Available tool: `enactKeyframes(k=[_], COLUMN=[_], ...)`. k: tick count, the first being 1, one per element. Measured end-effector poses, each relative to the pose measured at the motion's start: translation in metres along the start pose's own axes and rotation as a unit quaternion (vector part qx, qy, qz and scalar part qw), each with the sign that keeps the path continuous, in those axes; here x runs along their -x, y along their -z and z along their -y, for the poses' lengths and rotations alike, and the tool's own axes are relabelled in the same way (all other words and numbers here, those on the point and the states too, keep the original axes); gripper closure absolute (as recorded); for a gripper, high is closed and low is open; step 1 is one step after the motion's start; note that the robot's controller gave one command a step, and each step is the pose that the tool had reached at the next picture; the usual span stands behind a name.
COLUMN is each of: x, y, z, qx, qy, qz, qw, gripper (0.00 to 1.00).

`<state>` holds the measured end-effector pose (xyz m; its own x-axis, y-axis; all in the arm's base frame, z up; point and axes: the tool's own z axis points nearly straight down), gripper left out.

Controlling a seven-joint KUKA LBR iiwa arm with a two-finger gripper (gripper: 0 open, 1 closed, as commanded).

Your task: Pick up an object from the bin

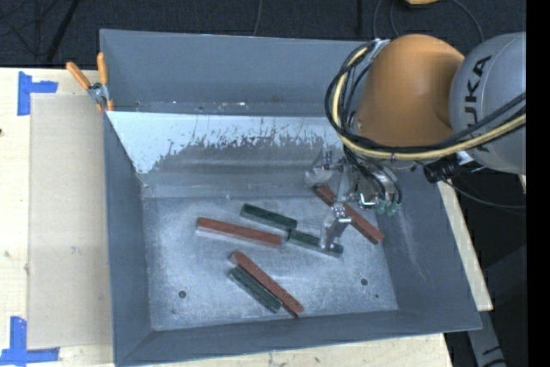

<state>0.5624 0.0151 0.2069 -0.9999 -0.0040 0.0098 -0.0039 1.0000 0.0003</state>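
- The orange cover on the arm's wrist sits highest, nearest the camera, at the right of the bin. Black and yellow cables loop round its left side.
- The grey metal bin has sloping walls and a flat, speckled floor. A few loose bars lie scattered on the floor, all flat.
- Furthest left is the long red-brown bar, near the middle of the floor and running almost level, its right end slightly lower.
- Toward the front wall lies a pair side by side and touching: the front green bar on the left and the front red-brown bar on the right. Both slant down to the right.
- Just above the long red-brown bar's right end lies the upper green bar, dark and close to level.
- Right of that lies the short green bar, dark, on the right half of the floor.
- The hand reaches down below the orange cover, with its tip at the right end of the short green bar. Nothing can be seen held in it. Whether it is wide or narrow I cannot tell.
- Furthest right, the right red-brown bar slants down to the right, passing just behind the hand.
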Motion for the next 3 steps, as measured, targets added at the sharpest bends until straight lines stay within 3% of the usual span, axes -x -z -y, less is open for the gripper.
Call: enactKeyframes(k=[1,2,3], x=[0.002,0.003,0.001], y=[0.004,-0.061,-0.089], z=[0.000,0.016,0.023], qx=[0.000,0.001,0.000], qy=[0.000,-0.044,-0.057], qz=[0.0042,0.0059,0.0024], qw=[1.0000,0.9990,0.9983], gripper=[0.00,0.00,0.00])
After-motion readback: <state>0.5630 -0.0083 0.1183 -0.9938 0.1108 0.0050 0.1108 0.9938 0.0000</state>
